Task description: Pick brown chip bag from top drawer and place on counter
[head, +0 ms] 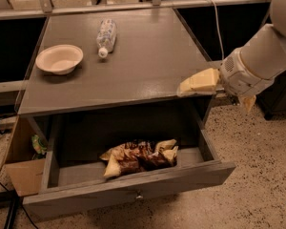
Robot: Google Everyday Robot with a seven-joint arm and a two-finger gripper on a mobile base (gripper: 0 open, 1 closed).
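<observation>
The brown chip bag (139,157) lies crumpled in the open top drawer (133,190), near its front middle, pale ends to the left and right. The counter (133,66) is the grey cabinet top above it. My gripper (213,93) hangs at the counter's front right corner, above and to the right of the drawer, well apart from the bag. Its pale yellow fingers (198,82) are open and hold nothing; one points left over the corner, and the other is partly hidden behind the white wrist.
A pale bowl (59,58) stands at the counter's left. A clear plastic bottle (106,36) lies at the back middle. A cardboard box (24,168) with a small green packet (38,144) stands left of the cabinet. A rail and cable run behind.
</observation>
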